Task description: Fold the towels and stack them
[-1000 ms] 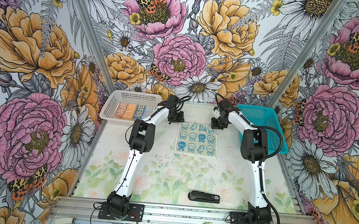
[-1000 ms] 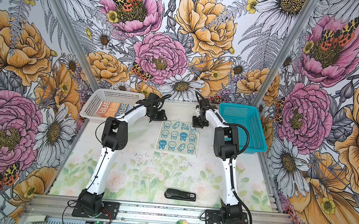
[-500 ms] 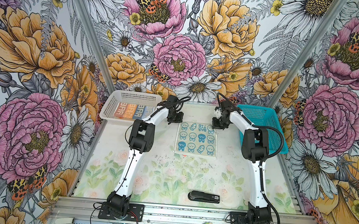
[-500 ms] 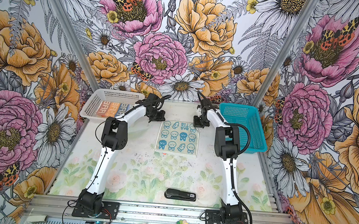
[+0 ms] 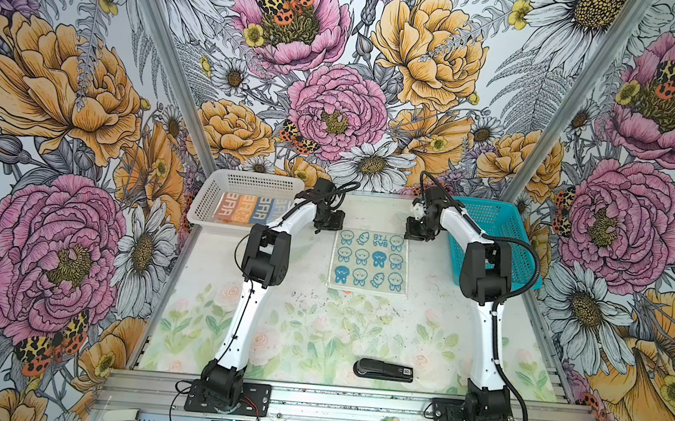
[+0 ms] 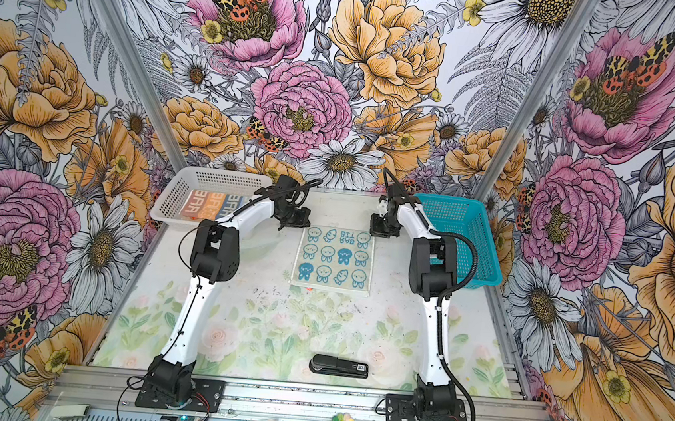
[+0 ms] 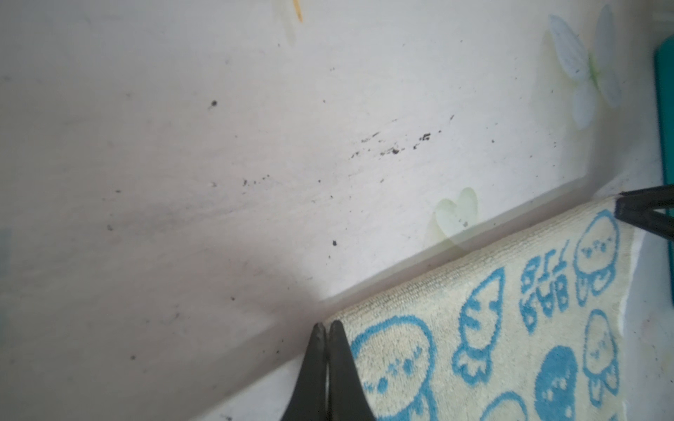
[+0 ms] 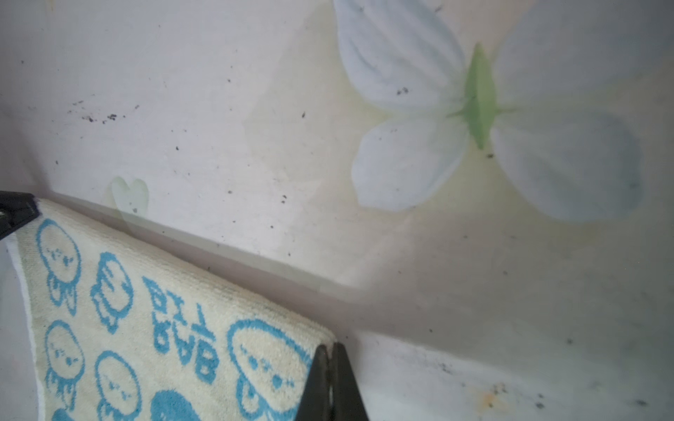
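Where the towel (image 5: 369, 262) has its far corners, we find left gripper (image 7: 327, 327) and right gripper (image 8: 330, 348) each clamped on one.

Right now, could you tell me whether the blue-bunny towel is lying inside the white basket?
No, the blue-bunny towel lies spread on the table, outside the white basket.

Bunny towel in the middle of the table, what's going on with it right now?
Both arms are working on the cream bunny towel, which lies spread open, not yet folded. The left gripper is pinched shut on one far corner and the right gripper on the other, likely ready to fold it toward the near edge. A striped towel already lies in the white basket; the teal basket stands on the right.
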Available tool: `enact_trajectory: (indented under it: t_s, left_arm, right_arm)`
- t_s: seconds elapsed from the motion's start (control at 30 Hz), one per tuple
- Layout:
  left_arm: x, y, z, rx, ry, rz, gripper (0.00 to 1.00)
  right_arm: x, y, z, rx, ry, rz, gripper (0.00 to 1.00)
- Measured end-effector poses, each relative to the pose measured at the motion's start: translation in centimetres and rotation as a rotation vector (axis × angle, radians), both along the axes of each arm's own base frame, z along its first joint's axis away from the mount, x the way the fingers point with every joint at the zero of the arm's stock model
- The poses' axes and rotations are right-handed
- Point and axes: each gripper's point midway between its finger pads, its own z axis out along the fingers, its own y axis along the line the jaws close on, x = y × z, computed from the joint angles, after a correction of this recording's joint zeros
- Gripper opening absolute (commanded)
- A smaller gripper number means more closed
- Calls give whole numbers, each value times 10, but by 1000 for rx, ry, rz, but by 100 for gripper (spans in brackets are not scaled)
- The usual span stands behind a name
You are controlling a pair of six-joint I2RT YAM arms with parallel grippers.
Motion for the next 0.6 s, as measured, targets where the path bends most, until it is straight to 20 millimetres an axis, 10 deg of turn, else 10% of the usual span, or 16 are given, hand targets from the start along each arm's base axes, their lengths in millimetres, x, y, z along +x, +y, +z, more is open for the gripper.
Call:
enact_trajectory:
  t_s: [0.37,0.6]
  left_arm:
    - [-15,7,69,-10,-84,-20,0]
    - [-38,12,61,23,-46,-35,0]
  right_arm:
    - [-19,5,42,45,-32,16,0]
    - [-44,6,45,66,2,25,0]
